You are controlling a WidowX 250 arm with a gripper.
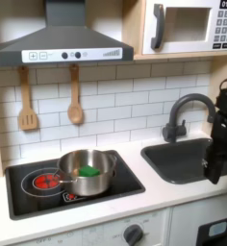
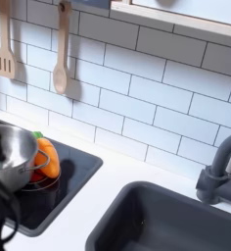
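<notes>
Above the sink basin (image 1: 183, 159), at the first exterior view's right edge, the gripper (image 1: 221, 159) hangs dark and blurred; whether its jaws stand apart or together cannot be told. It holds nothing visible. Nearest it stands the faucet (image 1: 188, 110), untouched. Well left of the sink, the steel pot (image 1: 87, 171) with a green item sits on the hob.

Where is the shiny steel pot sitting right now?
In the first exterior view, the shiny steel pot sits on the black stovetop, at the first exterior view's left of the dark sink, with a green object inside.
</notes>
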